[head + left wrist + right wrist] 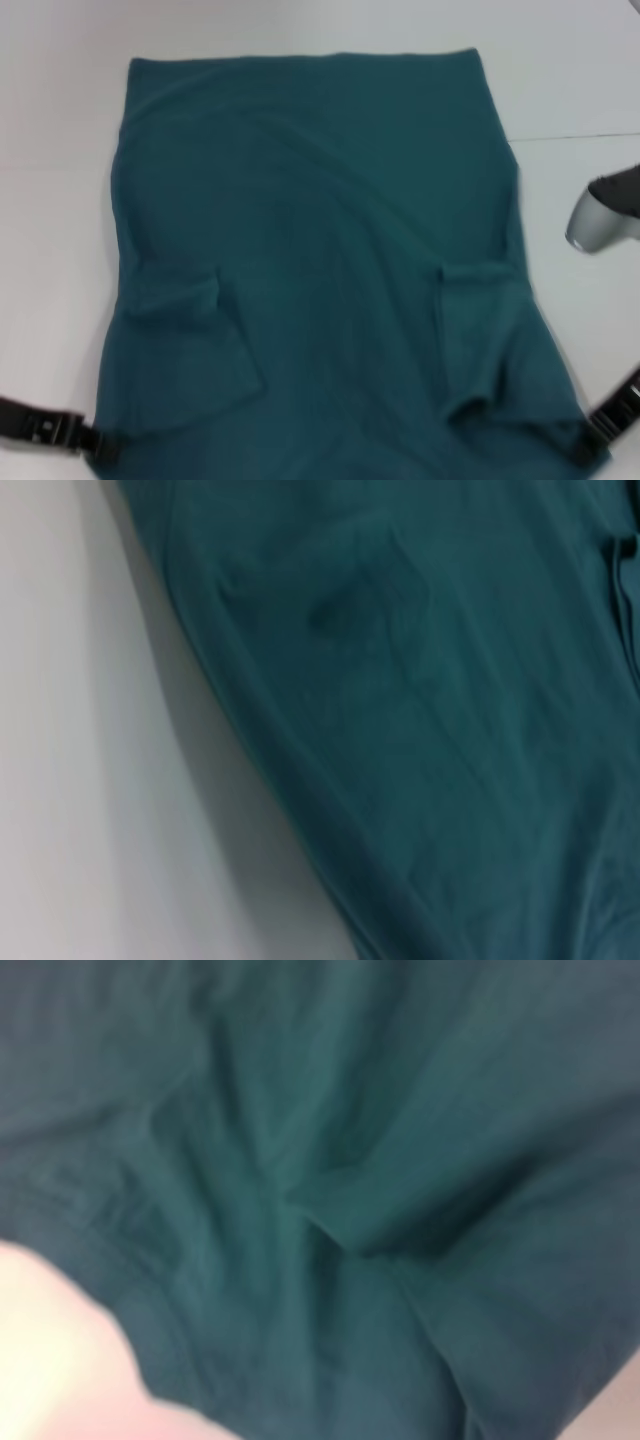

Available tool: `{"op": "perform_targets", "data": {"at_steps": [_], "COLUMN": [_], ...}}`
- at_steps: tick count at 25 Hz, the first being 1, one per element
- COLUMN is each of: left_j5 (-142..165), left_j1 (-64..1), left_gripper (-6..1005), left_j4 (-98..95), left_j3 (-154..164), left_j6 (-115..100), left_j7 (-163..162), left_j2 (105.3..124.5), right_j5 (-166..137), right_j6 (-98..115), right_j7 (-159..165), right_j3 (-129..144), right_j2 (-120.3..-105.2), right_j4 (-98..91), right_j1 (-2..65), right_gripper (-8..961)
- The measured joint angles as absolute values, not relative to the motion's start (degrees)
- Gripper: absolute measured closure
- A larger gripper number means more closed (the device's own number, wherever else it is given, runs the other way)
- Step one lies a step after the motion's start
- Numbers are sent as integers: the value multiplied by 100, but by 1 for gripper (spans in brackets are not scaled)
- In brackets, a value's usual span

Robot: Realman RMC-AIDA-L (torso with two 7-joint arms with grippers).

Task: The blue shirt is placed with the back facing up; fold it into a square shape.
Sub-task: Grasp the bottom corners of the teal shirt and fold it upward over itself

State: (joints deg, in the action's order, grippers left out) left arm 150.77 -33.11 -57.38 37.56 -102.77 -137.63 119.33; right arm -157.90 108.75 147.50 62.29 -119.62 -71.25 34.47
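The blue shirt (320,250) lies spread on the white table (60,120), both short sleeves folded inward onto the body. My left gripper (95,438) is at the shirt's near left corner and my right gripper (590,435) at its near right corner. Each is shut on the fabric there, and the cloth pulls toward them. The left wrist view shows the shirt's edge (420,730) slanting over the table with a shadow under it. The right wrist view is filled with creased shirt fabric (330,1180).
A silver and black part of the right arm (603,212) hangs over the table to the right of the shirt. Bare white table surrounds the shirt on the left, far and right sides. A seam line (580,135) crosses the table at the right.
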Motion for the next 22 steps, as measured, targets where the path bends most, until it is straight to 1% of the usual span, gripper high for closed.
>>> {"op": "perform_targets", "data": {"at_steps": [2, 4, 8, 12, 16, 21, 22], "left_j5": [15420, 15580, 15941, 16115, 16095, 15953, 15754], "left_j1": [-3362, -3370, -3315, -3244, -3211, -3206, -3212], "left_gripper": [911, 909, 904, 900, 895, 889, 888], "left_j4": [-5752, -5753, -5755, -5755, -5749, -5762, -5766], "left_j3": [3797, 3871, 4290, 4455, 4435, 4261, 4045], "left_j6": [-10782, -10960, -11371, -11456, -11602, -11696, -11707], "left_j7": [-13836, -13861, -13973, -14071, -14099, -14038, -13953], "left_j2": [11908, 11921, 12014, 12105, 12146, 12141, 12114], "right_j5": [-15810, -15907, -15878, -15562, -15142, -14770, -14497], "right_j6": [11241, 11420, 11451, 11448, 11455, 11436, 11401], "right_j7": [14624, 14603, 14612, 14472, 14474, 14446, 14378], "right_j3": [6276, 6726, 7496, 7650, 7753, 7698, 7433], "right_j2": [-11962, -11906, -11809, -11830, -11749, -11694, -11657], "right_j4": [-7223, -7270, -7094, -6975, -6963, -7054, -7134], "right_j1": [3439, 3362, 3195, 3125, 3052, 2910, 2867], "right_gripper": [902, 902, 902, 902, 902, 901, 901]}}
